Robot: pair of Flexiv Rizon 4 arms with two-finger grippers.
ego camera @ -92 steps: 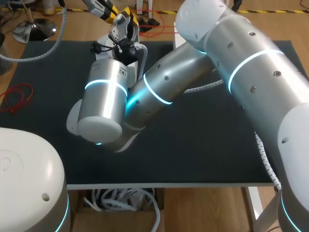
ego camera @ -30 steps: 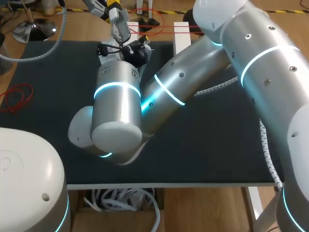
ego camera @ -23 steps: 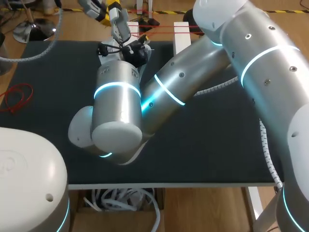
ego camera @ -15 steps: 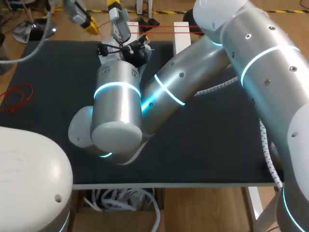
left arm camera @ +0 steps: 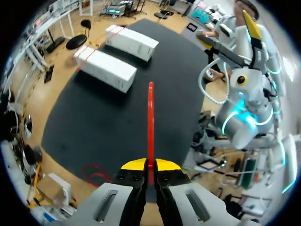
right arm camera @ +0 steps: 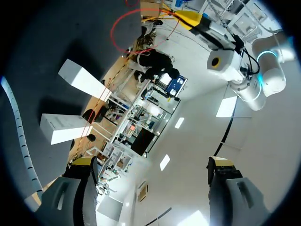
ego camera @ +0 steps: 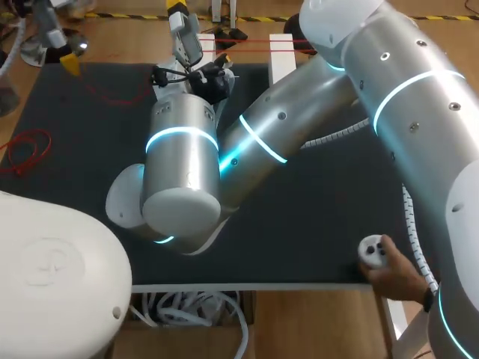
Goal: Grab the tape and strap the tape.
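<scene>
Red tape (ego camera: pixel 112 95) shows in the head view as a thin strand over the black table (ego camera: pixel 314 224). It leads away from the left pincer (ego camera: pixel 69 61), which hangs above the far left corner with its yellow tip pointing down. The right arm (ego camera: pixel 359 90) comes in from the right, bends at the elbow and reaches past the middle. Its wrist is turned up, so the right pincer (ego camera: pixel 179 19) points out over the far edge. Just beside that pincer stand two white boxes (ego camera: pixel 281 60), with thin red lines crossing their tops. A red loop (ego camera: pixel 26 149) lies on the table near its left edge. At the near right edge a person's hand (ego camera: pixel 397 280) holds a small white round thing (ego camera: pixel 372 250).

From the left wrist, the left pincer (left arm camera: pixel 150 165) has its two yellow tips pinched together on the tape (left arm camera: pixel 150 117). The tape stands edge-on between them and runs straight ahead over the table towards the boxes (left arm camera: pixel 106 68). The loop (left arm camera: pixel 96 172) lies on the table just beside the pincer. The right arm stands off to one side with its pincer raised.

From the right wrist, the right pincer (right arm camera: pixel 153 162) is spread wide, with only the room beyond showing between its fingers. The boxes (right arm camera: pixel 82 80) sit on the table off to one side. Beyond them the tape (right arm camera: pixel 123 19) curves in a wide arc up to the yellow tips of the left pincer (right arm camera: pixel 188 19), which grips it.
</scene>
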